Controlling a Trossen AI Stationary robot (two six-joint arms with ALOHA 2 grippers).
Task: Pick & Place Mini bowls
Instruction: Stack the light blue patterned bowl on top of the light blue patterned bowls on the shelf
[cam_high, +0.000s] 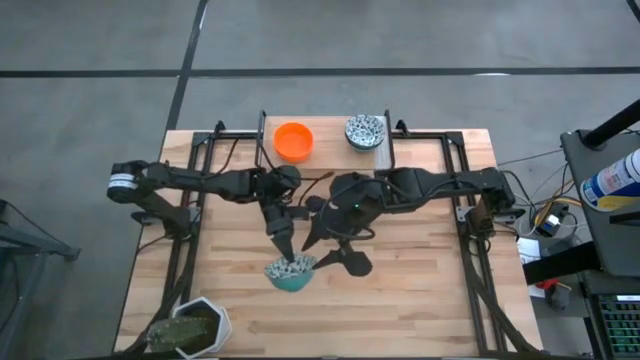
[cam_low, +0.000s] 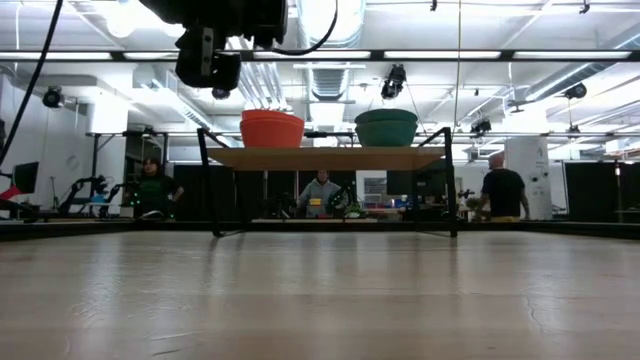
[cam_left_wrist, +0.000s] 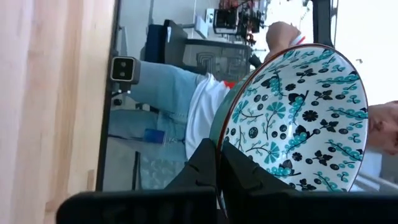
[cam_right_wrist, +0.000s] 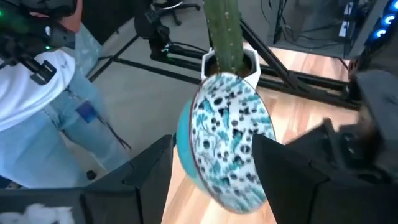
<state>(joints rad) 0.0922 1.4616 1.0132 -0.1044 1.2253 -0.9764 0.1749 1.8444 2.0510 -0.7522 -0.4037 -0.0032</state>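
**Patterned bowl held by its rim above the surface**

The wooden surface (cam_high: 420, 290) carries a raised rack at its far edge, and on that rack sit an orange bowl (cam_high: 294, 141) and a speckled bowl (cam_high: 366, 131). Well on the near side of the rack, a teal-patterned bowl (cam_high: 290, 272) hangs in the left tool (cam_high: 283, 243), whose fingers are clamped on its rim. The right tool (cam_high: 330, 245) sits just beside that bowl with its fingers spread apart, one on either side of it and seemingly not touching. A white pot (cam_high: 200, 322) with a cactus stands at the near left corner, farther from the rack than anything else.

To do this step well, I judge the left arm should keep the rim grip firm and the bowl from tipping further. If a handover is meant, the right fingers need to close squarely on the opposite rim before the left lets go.

The left wrist view alone shows the rim pinched between the dark fingers (cam_left_wrist: 208, 163). The right wrist view shows the open gap around the bowl and the cactus behind. The low view shows the rack bowls and people beyond; the held bowl is absent there.
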